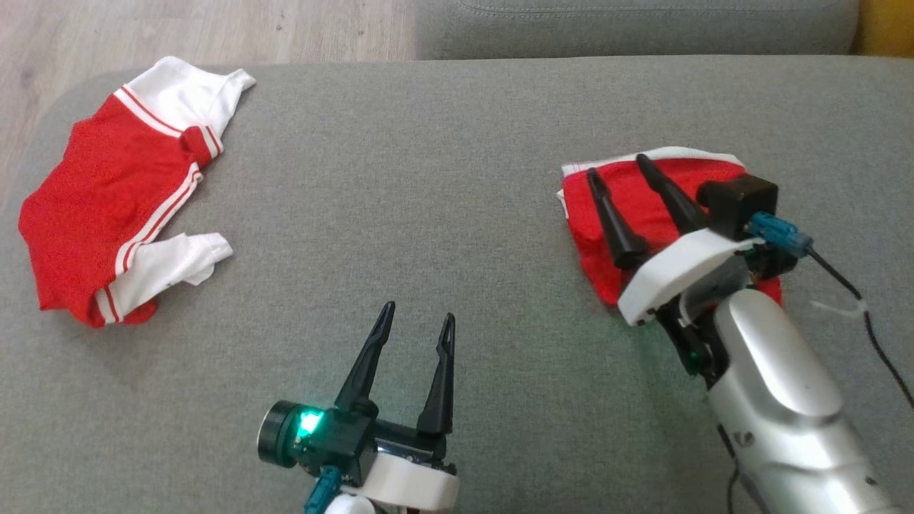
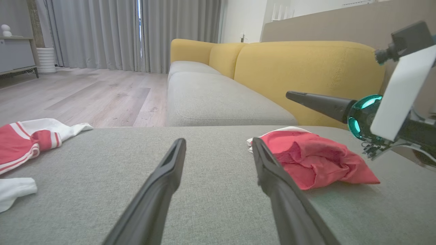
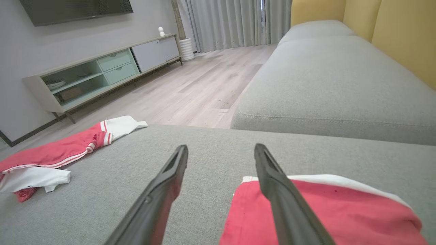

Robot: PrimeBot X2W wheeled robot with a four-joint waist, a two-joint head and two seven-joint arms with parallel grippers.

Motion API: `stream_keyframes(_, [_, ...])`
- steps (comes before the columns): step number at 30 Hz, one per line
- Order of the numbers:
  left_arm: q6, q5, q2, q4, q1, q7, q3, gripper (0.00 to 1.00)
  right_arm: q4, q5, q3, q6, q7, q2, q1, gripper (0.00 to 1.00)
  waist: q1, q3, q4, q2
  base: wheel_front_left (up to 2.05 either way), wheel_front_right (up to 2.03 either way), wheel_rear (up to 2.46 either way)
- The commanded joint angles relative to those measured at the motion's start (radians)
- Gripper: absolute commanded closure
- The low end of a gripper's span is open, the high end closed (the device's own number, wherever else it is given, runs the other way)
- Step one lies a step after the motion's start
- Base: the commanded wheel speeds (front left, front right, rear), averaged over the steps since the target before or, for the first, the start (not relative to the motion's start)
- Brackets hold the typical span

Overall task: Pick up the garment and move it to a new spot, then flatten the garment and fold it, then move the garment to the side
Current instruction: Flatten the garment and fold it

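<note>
The right gripper [image 1: 616,166] is hovering wide open above the folded red garment [image 1: 646,214] near the grey cushion's [image 1: 457,143] right edge. It should be lifting straight up, not snagging folds. The left gripper [image 1: 419,312] is waiting wide, empty.

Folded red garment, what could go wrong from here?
The open right gripper sits low over the folded garment; pulling away could snag a layer and undo the fold. The fold looks lumpy and may loosen. The unfolded garment lies near the edge of the cushion and might slip off.
</note>
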Motion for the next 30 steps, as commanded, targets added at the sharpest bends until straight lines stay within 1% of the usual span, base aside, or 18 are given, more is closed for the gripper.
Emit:
stream_keyframes(1, [0.005, -0.008, -0.002, -0.025, -0.029, -0.008, 0.029, 0.0, -0.06, 0.006, 0.012, -0.001, -0.019, -0.022, 0.007, 0.0, 0.0, -0.009, -0.001, 0.0, 0.0, 0.0, 0.0])
stream_keyframes(5, [0.006, -0.013, -0.002, -0.027, -0.015, -0.008, 0.035, 0.0, -0.141, 0.006, -0.034, -0.001, -0.037, -0.096, 0.088, 0.0, 0.0, -0.03, 0.002, 0.0, 0.0, 0.0, 0.0])
stream_keyframes(10, [0.006, -0.01, -0.002, -0.036, 0.002, -0.008, 0.043, 0.0, -0.226, 0.002, -0.147, -0.001, -0.047, -0.187, 0.225, 0.0, 0.0, -0.044, 0.004, 0.0, 0.0, 0.0, 0.0])
stream_keyframes(13, [0.004, -0.005, -0.002, -0.041, 0.012, -0.008, 0.049, 0.0, -0.249, 0.013, -0.204, -0.001, -0.048, -0.219, 0.292, 0.0, 0.0, -0.048, 0.005, 0.0, 0.0, 0.0, 0.0])
stream_keyframes(14, [0.003, -0.003, -0.002, -0.044, 0.015, -0.008, 0.051, 0.0, -0.253, 0.02, -0.214, -0.001, -0.046, -0.227, 0.308, 0.25, 0.0, -0.048, 0.005, 0.0, 0.0, 0.0, 0.0])
stream_keyframes(15, [0.003, -0.002, -0.002, -0.046, 0.018, -0.008, 0.052, 0.0, -0.256, 0.027, -0.221, -0.001, -0.046, -0.234, 0.319, 0.71, 0.0, -0.048, 0.006, 0.0, 0.0, 0.0, 0.0])
stream_keyframes(16, [0.004, -0.001, -0.002, -0.049, 0.02, -0.008, 0.052, 0.0, -0.256, 0.033, -0.224, -0.001, -0.043, -0.242, 0.326, 1.0, 0.0, -0.047, 0.007, 0.0, 0.0, 0.0, 0.0])
stream_keyframes(18, [0.005, 0.0, -0.002, -0.054, 0.023, -0.008, 0.05, 0.0, -0.25, 0.058, -0.214, -0.001, -0.033, -0.252, 0.322, 1.0, 0.0, -0.042, 0.01, 0.0, 0.0, 0.0, 0.0])
stream_keyframes(21, [0.004, 0.0, -0.002, -0.058, 0.019, -0.008, 0.041, 0.0, -0.219, 0.092, -0.171, -0.001, -0.022, -0.279, 0.269, 1.0, 0.0, -0.025, 0.019, 0.0, 0.0, 0.0, 0.0])
stream_keyframes(23, [0.003, 0.0, -0.002, -0.058, 0.015, -0.008, 0.037, 0.0, -0.204, 0.107, -0.152, -0.001, -0.02, -0.285, 0.243, 1.0, 0.0, -0.018, 0.024, 0.0, 0.0, 0.0, 0.0])
stream_keyframes(28, [-0.001, -0.008, -0.002, -0.049, -0.004, -0.008, 0.017, 0.0, -0.079, 0.161, -0.034, -0.001, -0.021, -0.311, 0.114, 1.0, 0.0, 0.008, 0.054, 0.0, 0.0, 0.0, 0.0])
stream_keyframes(30, [-0.001, -0.012, -0.002, -0.045, -0.01, -0.008, 0.01, 0.0, -0.014, 0.17, 0.017, -0.001, -0.028, -0.307, 0.084, 1.0, 0.0, 0.011, 0.066, 0.0, 0.0, 0.0, 0.0])
